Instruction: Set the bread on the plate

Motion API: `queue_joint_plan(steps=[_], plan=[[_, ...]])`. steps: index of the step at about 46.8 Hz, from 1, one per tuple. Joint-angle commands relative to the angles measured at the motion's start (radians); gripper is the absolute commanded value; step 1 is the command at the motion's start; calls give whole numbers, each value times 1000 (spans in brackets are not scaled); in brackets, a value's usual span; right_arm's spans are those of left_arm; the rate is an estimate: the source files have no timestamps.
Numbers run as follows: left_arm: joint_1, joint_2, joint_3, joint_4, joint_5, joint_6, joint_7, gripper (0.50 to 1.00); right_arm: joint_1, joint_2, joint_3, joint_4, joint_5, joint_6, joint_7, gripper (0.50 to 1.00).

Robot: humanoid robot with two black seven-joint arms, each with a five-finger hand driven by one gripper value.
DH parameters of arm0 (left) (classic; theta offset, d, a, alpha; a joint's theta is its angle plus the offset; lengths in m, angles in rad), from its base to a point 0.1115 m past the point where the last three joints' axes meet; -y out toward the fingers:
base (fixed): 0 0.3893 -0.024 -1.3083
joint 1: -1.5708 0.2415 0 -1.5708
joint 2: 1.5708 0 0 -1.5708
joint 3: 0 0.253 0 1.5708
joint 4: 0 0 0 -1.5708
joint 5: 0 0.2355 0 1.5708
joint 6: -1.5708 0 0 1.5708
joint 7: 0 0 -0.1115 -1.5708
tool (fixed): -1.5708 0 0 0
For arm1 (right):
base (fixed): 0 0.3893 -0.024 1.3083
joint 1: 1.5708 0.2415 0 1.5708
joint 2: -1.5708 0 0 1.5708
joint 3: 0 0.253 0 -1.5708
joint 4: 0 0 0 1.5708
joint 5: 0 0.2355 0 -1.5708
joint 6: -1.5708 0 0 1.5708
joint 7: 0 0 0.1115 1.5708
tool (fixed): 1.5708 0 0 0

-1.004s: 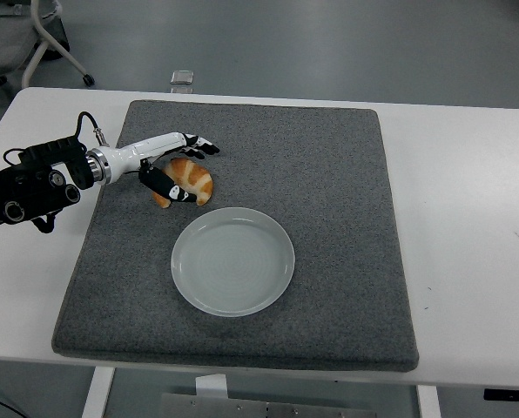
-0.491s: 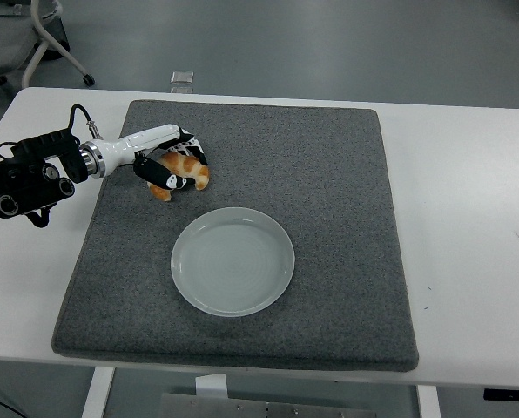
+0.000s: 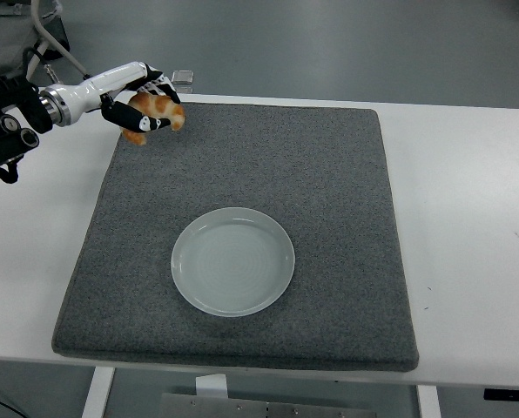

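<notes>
The left hand (image 3: 144, 104) has its fingers curled around the bread (image 3: 152, 113), gripping it over the far left corner of the grey mat (image 3: 329, 174), well apart from the plate (image 3: 232, 260). The plate lies bare on the mat's near middle, on the white table (image 3: 468, 218). A small clear box (image 3: 182, 78) sits just past the table's far edge, near the hand.
</notes>
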Motion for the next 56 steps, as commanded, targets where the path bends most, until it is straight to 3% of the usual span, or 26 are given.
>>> queue_joint_plan(steps=[1, 13, 22, 29, 41, 48, 56], plan=[[-65, 23, 2, 2, 0, -5, 0, 500, 0, 0, -1, 0, 0, 0, 0, 930], [-252, 16, 0, 22, -15, -85, 4, 500, 0, 0, -1, 0, 0, 0, 0, 930], [-339, -98, -6, 6, -28, -89, 9, 500, 0, 0, -1, 0, 0, 0, 0, 930], [-376, -113, -6, -145, -28, -79, 11, 500, 0, 0, -1, 0, 0, 0, 0, 930], [-347, 5, 15, -512, -5, -54, 14, 500, 0, 0, -1, 0, 0, 0, 0, 930], [-252, 37, 31, -546, 95, -37, 12, 500, 0, 0, -1, 0, 0, 0, 0, 930], [-105, 49, 20, -564, 279, 46, 0, 500, 0, 0, 0, 0, 0, 0, 0, 930]])
